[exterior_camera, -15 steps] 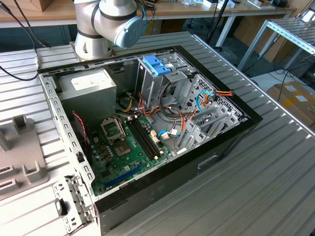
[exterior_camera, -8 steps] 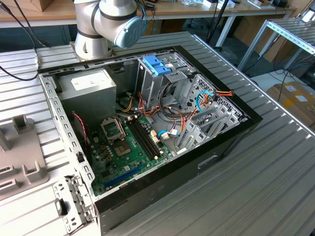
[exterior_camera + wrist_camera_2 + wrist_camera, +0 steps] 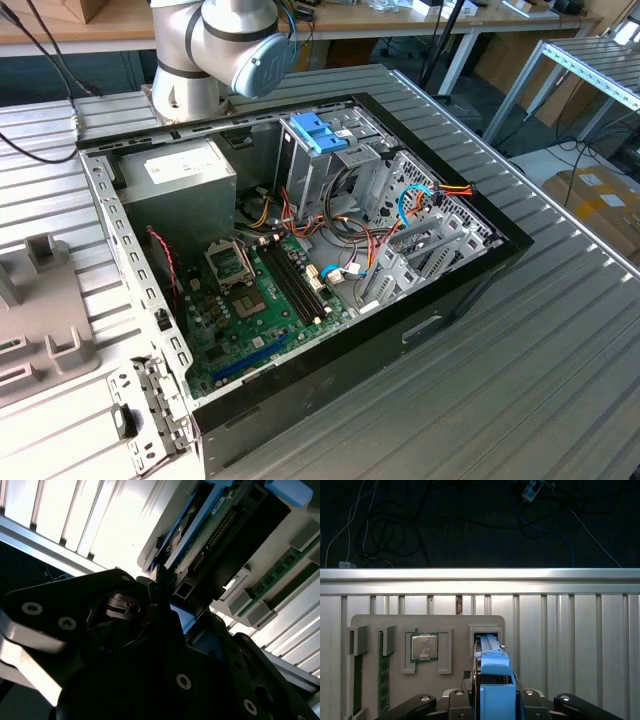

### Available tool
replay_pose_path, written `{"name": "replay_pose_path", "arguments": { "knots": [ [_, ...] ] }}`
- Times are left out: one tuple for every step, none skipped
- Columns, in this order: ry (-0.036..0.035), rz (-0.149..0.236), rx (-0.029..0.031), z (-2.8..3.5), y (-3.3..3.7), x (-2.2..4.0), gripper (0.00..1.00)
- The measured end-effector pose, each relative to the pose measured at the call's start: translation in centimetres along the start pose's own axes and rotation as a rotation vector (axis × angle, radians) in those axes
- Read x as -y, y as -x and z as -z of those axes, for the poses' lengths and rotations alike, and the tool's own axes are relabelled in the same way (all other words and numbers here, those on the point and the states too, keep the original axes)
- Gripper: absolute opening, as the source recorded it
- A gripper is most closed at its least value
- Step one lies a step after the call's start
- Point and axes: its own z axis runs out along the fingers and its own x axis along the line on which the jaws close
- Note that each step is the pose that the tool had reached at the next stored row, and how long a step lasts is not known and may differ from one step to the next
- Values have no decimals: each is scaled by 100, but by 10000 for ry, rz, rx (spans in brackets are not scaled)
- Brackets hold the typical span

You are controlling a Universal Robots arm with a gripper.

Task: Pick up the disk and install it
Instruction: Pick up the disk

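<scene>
In the exterior view we see the arm's grey base and shoulder [image 3: 230,50] on the ribbed metal table [image 3: 520,400], just behind an open computer case [image 3: 450,290]. Inside the case are a motherboard [image 3: 260,290], a power supply [image 3: 185,175] and a blue bracket [image 3: 320,130] atop the drive cage.

In the first wrist view we look straight down on a grey parts tray [image 3: 445,625]. A processor [image 3: 424,646] and memory sticks [image 3: 383,675] lie in its recesses. The disk [image 3: 487,645] stands on edge in its slot, blue rail uppermost, with the gripper [image 3: 497,702] straddling it.

In the second wrist view the disk [image 3: 210,535] shows its green circuit board and connector. The gripper [image 3: 182,615] is at its end, and it is clamped on the disk.
</scene>
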Motion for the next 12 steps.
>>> {"name": "replay_pose_path", "arguments": {
  "knots": [
    [0, 0, 0, 12, 0, -1, 37],
    [0, 0, 0, 38, 1, -2, 37],
    [1, 0, -1, 48, 1, -2, 37],
    [0, 0, 0, 59, 2, -3, 37],
    [0, 0, 0, 70, 2, -3, 37],
    [0, 0, 0, 86, 3, -4, 37],
    [1, 0, 0, 102, 3, -5, 37],
    [0, 0, 0, 111, 3, -5, 37],
    [-1, 0, 0, 122, 3, -5, 37],
    [0, 0, 0, 129, 4, -6, 37],
    [-2, 1, 1, 134, 4, -5, 37],
    [1, 1, 0, 146, 11, -6, 37]
  ]
}}
